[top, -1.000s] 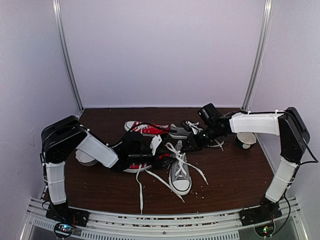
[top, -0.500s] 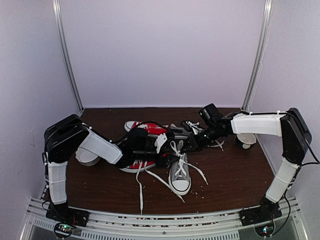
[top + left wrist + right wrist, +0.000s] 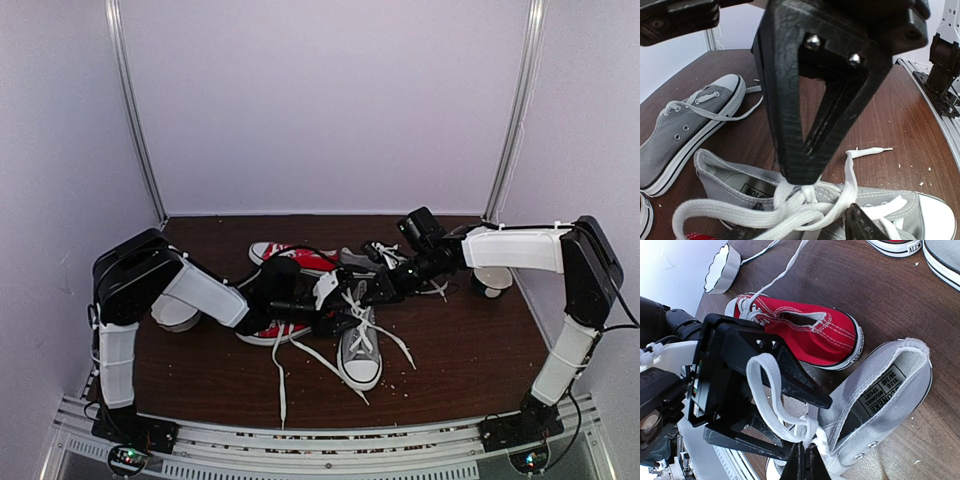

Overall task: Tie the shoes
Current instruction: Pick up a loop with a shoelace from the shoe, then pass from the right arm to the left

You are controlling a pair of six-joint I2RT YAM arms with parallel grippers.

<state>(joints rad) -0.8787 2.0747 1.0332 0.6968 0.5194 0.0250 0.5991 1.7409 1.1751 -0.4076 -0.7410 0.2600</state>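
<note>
The near grey shoe (image 3: 361, 352) is sitting about mid-worktop (image 3: 460, 350), a little right of centre, on its sole. Its long axis is running far-to-near. The white toe cap is pointing at the near edge and the heel opening is facing the far edge.

The far grey shoe (image 3: 685, 135) is lying behind it, toward the far edge, also sole down. In the left wrist view its long axis is running roughly crosswise to the first shoe's, with the toe toward the right edge. In the top view the right arm is covering part of it, so we are taking that heading as approximate.

The left gripper (image 3: 827, 197) is hanging over the throat of the near grey shoe with its jaws standing apart. A loop of lace (image 3: 740, 209) is passing between its fingers and draping over one of them. We are not seeing them pinch it.

The right gripper (image 3: 805, 462) is reaching in from the right with its jaws closed on that shoe's lace, just above the eyelets and close to the left gripper's tips.

One loose lace end is trailing from the near grey shoe toward the near right.

A red shoe (image 3: 805, 335) is lying just beside the near grey shoe on its left, under the left arm. A second red shoe (image 3: 290, 255) is sitting nearer the far edge, left of the far grey shoe.
</note>
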